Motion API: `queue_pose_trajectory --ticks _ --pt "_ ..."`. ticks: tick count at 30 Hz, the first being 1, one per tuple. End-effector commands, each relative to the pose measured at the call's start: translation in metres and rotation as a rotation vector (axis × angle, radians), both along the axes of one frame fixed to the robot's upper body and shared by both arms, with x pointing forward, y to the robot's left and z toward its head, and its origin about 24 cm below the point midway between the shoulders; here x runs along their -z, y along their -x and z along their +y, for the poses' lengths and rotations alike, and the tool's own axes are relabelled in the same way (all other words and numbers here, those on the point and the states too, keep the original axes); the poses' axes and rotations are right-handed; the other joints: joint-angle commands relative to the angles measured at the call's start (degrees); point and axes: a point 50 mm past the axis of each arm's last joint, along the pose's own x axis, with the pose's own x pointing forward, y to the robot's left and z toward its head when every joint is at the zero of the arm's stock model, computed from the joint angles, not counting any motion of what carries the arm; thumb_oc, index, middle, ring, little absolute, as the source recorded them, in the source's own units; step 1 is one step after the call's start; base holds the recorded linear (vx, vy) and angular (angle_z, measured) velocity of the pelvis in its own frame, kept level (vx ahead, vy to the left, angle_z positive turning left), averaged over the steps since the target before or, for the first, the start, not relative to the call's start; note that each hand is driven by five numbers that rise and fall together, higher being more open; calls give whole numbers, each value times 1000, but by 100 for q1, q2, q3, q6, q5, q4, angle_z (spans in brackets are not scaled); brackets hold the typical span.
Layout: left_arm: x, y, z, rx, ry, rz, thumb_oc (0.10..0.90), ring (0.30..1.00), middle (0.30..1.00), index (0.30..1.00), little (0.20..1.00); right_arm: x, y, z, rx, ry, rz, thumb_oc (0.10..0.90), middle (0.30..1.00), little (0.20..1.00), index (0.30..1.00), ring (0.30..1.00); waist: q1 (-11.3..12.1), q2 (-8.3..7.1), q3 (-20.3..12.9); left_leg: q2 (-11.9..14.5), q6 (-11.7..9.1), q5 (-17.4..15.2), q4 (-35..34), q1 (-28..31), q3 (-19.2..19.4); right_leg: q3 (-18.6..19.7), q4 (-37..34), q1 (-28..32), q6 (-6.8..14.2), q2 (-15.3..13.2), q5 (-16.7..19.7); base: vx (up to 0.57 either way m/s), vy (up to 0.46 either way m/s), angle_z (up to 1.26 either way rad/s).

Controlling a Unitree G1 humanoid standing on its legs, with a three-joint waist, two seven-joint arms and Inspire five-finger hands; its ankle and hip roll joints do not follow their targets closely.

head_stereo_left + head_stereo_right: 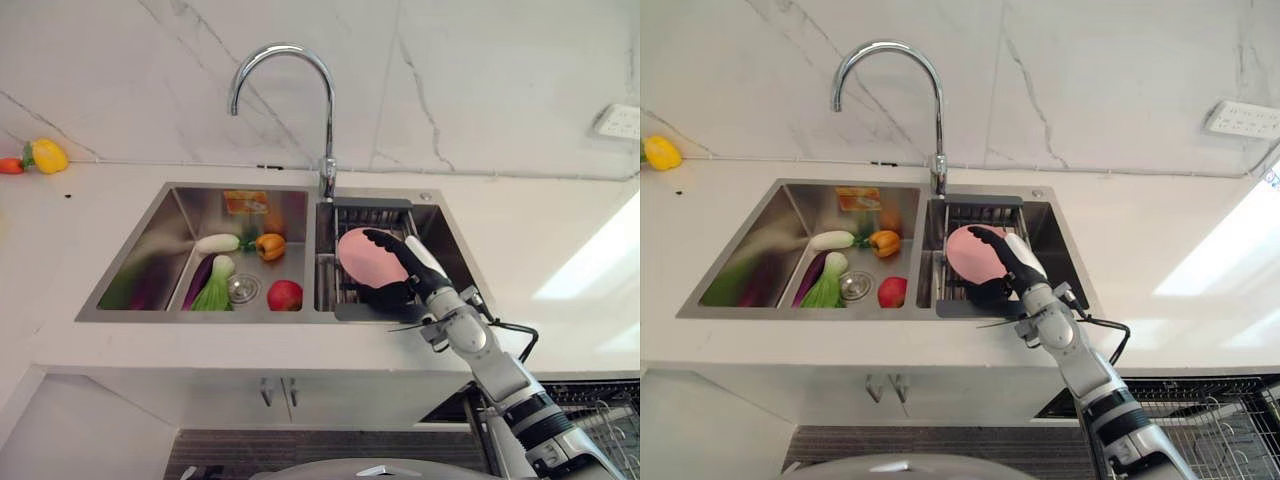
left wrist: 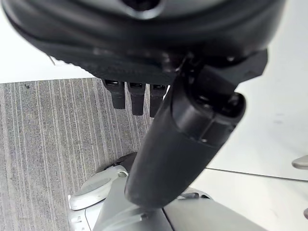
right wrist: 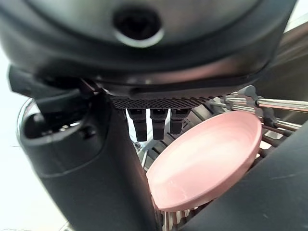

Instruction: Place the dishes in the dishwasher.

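Right hand [image 1: 400, 275] is reaching into the right basin of the sink [image 1: 150, 255], sitting against the pink plate [image 1: 365, 258] that is leaning tilted in the dark drying rack [image 1: 345, 205]. In the head views the fingers are lying across the plate's face with the thumb at its lower edge — looks like a pinch on the rim. In the right wrist view the fingers [image 3: 154, 122] are pointing straight past the plate's edge and I can't see them closing on it. So the grasp is forming, not confirmed.

Step in hand, as I read it: picking the plate out of the rack, first leg of getting it to the dishwasher. Plate is not lifted yet; it is resting on the rack wires.

Next move probably needs a firm close on the rim, then a lift clear of the rack and basin wall, then a swing down toward the wire basket [image 1: 610, 425] showing at lower right — likely the dishwasher rack, though it is cut off by the frame edge.

Left hand [image 2: 137, 96] is hanging idle over striped flooring, fingers relaxed and straight, holding nothing.

Hard to make out: contact under the plate is hidden by the hand itself. Left basin is holding vegetables and an apple [image 1: 285, 294], no dishes that I can tell.
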Motion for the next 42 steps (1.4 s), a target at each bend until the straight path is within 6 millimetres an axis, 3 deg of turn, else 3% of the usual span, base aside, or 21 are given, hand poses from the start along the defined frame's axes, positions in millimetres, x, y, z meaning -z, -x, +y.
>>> queue_pose_trajectory --ticks 1,10,20,27,33,36,42 --pt "1 -25 -15 127 11 -31 800 900 900 900 900 -49 -30 17 -18 4 -243 800 900 900 900 900 136 78 -133 -23 109 -195 145 -207 40 12 109 -11 265 -284 -332 0 0 0" --pt "1 -25 -17 164 7 -21 800 900 900 900 900 -22 -42 24 15 38 -122 800 900 900 900 900 218 91 -138 -81 131 -204 139 -223 -34 -34 113 7 273 -331 -325 2 2 2" --pt "1 -30 -20 184 7 -28 800 900 900 900 900 -24 -64 37 14 220 -139 800 900 900 900 900 324 86 -132 -102 139 -203 156 -263 -118 -74 119 22 263 -339 -335 5 5 4" --pt "1 -35 -23 196 -3 -42 800 900 900 900 900 -36 -77 25 110 463 -246 800 900 900 900 900 337 72 -94 -107 155 -218 167 -286 -157 -80 140 4 260 -328 -343 0 1 0" --pt "2 -34 -24 206 -10 -32 800 900 900 900 900 -43 -78 12 184 548 -306 800 900 900 900 900 312 77 -69 -116 171 -242 177 -295 -158 -54 171 -27 268 -344 -344 0 0 0" --pt "2 -34 -25 211 -9 -34 800 900 900 900 900 -39 -78 7 213 560 -294 800 900 900 900 900 301 86 -62 -126 178 -254 180 -286 -143 -37 174 -34 272 -358 -338 0 8 4" --pt "2 -37 -28 228 -5 -43 800 900 900 900 900 -8 -74 1 256 543 -153 800 900 900 900 900 277 116 -58 -159 191 -270 174 -258 -134 -16 166 -30 282 -390 -315 0 0 0"
